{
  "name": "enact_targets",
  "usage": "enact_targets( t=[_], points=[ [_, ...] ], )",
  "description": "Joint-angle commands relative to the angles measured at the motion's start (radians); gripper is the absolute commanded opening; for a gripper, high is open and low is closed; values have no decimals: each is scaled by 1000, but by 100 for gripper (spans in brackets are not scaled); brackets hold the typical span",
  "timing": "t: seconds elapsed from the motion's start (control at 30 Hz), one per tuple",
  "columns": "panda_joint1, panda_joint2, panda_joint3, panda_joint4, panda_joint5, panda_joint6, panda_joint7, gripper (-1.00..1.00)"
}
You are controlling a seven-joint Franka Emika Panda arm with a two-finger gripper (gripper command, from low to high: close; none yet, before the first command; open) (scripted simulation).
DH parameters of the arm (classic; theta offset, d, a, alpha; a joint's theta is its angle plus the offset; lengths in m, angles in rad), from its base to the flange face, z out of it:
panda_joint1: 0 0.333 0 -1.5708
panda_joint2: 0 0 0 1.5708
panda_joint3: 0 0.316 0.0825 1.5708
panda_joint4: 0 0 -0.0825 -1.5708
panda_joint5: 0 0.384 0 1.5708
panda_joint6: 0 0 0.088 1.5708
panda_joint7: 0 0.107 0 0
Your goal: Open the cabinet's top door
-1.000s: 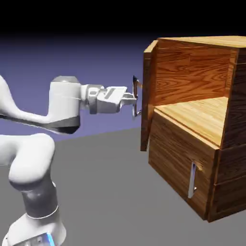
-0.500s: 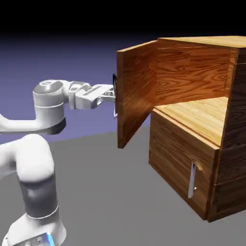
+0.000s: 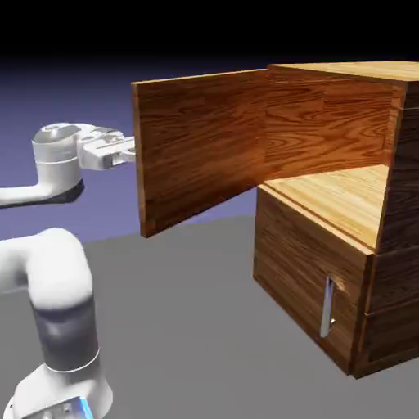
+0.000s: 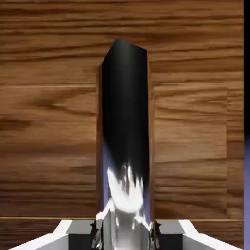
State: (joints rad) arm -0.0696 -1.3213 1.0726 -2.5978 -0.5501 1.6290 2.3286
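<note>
The brown wood-grain cabinet [image 3: 327,245] stands at the right of the exterior view. Its top door [image 3: 204,139] is swung far out to the left, so its inner face shows and the upper compartment [image 3: 335,139] lies open. My gripper [image 3: 124,153] reaches the door's far side at its free edge, where the fingertips are hidden behind the panel. In the hand view the door's silver bar handle [image 4: 125,122] rises large between my two grey fingers [image 4: 80,233], and the gripper [image 4: 125,235] is shut on it. Wood [image 4: 49,122] fills the background.
The lower door [image 3: 299,270] stays closed, with its short silver handle [image 3: 327,307] on the front. The open compartment's wooden shelf [image 3: 344,196] is bare. My white arm [image 3: 57,327] rises at the lower left over the grey table [image 3: 188,327].
The top door has swung much farther open, its free edge moving left. My gripper went left with it, still holding the handle, which is now hidden behind the panel in the exterior view.
</note>
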Motion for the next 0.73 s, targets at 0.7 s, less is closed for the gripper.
enact_targets(
  t=[0.7],
  points=[
    [-609,14,315,776,183,-611,-97,-100]
  ],
)
